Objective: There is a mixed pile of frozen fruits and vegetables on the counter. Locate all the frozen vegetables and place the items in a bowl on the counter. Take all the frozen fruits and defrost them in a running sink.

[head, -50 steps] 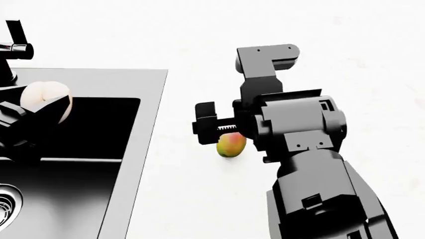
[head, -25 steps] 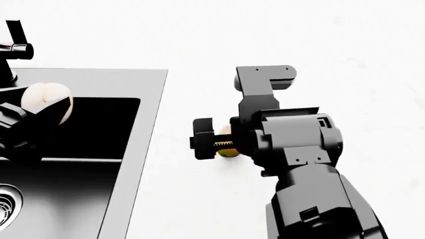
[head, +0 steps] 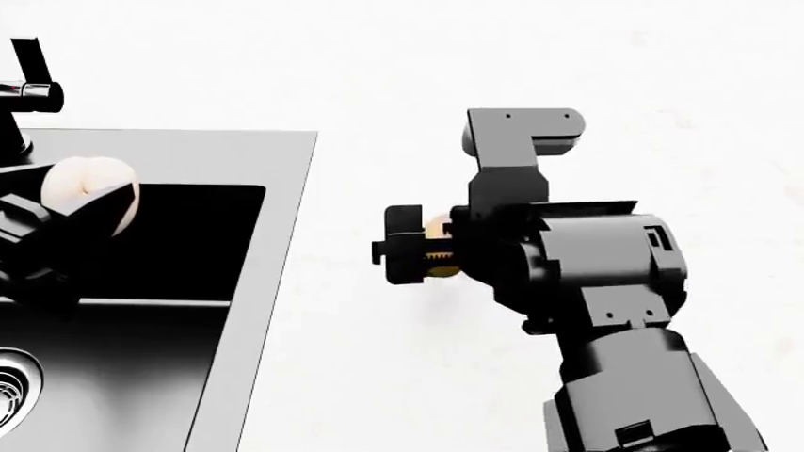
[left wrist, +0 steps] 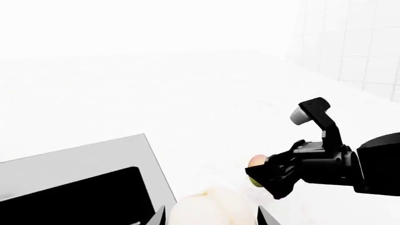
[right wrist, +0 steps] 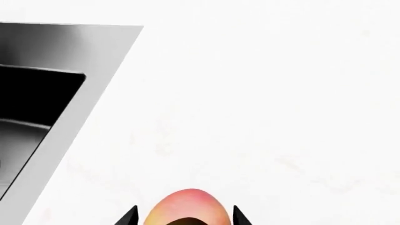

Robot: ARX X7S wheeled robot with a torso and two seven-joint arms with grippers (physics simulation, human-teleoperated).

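Note:
My left gripper (head: 70, 209) is shut on the pale whitish-pink round fruit (head: 83, 179), held over the far left part of the dark sink (head: 270, 282); in the left wrist view that fruit (left wrist: 212, 206) fills the space between the fingertips. Out on the white counter (head: 377, 377), right of the sink, my right gripper (head: 434, 247) is shut on the small mango (head: 438, 226). Its red-blushed end (right wrist: 187, 204) pokes out between the fingertips. The frozen vegetables and the bowl are out of view.
A black tap (head: 32, 89) stands behind the sink at the far left, near my left arm. The round chrome drain (head: 10, 395) shows at the basin's near left. A white tiled wall (left wrist: 356, 42) rises beyond the counter.
My right gripper came down around the mango on the counter, closed on it, then shifted slightly right with the mango in it. The left gripper and its fruit have not moved.

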